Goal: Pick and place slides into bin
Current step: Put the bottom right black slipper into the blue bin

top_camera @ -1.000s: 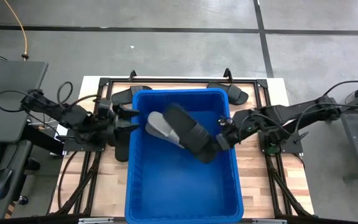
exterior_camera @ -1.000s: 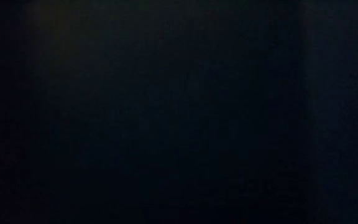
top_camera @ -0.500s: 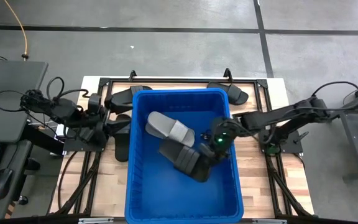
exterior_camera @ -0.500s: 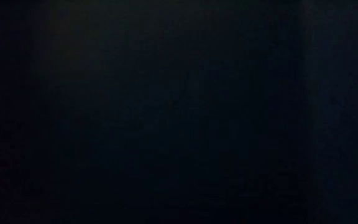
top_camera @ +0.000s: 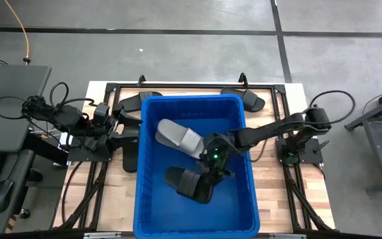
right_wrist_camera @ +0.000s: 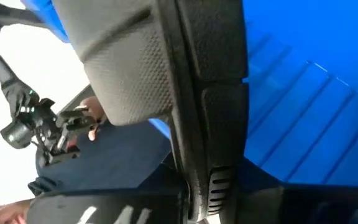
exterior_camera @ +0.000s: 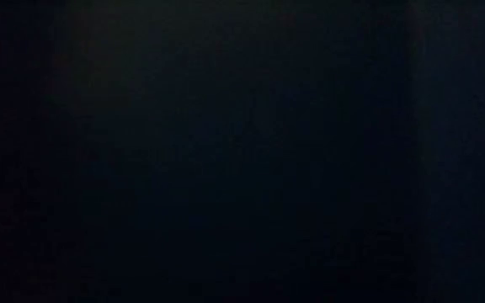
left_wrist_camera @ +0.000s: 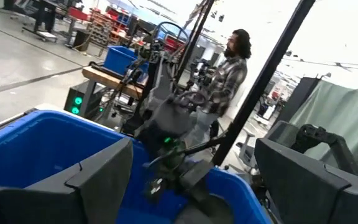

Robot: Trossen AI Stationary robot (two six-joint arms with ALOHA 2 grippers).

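Observation:
The blue bin [top_camera: 194, 219] fills the middle of the table. Inside it a light grey slide [top_camera: 176, 136] lies near the far left. My right gripper [top_camera: 211, 166] reaches in over the bin's right wall, shut on a black slide [top_camera: 190, 183] that extends toward the bin's near left. My left gripper [top_camera: 128, 125] stands open and level just outside the bin's left wall with nothing between its fingers. The low view is dark. My right gripper pinches the black slide between its two fingers at the sole's edge [right_wrist_camera: 205, 177], at one end of the slide. It comes slanting down from the table's right. The slide juts away from the fingers, turned on its side, strap [right_wrist_camera: 129, 68] to one side. Whether it touches the bin's floor I cannot tell.
Black slides lie on the wooden table outside the bin: one at the far left [top_camera: 138, 101], one at the far right [top_camera: 252, 101], one against the bin's left wall [top_camera: 129, 158]. A person [left_wrist_camera: 229, 68] stands in the room beyond the table.
My right gripper has swung from the bin's right wall toward the left and near side, sinking into the bin and rolling. The black slide went with it, from above the grey slide down to the bin's middle. My left gripper drew back slightly toward the table's left edge.

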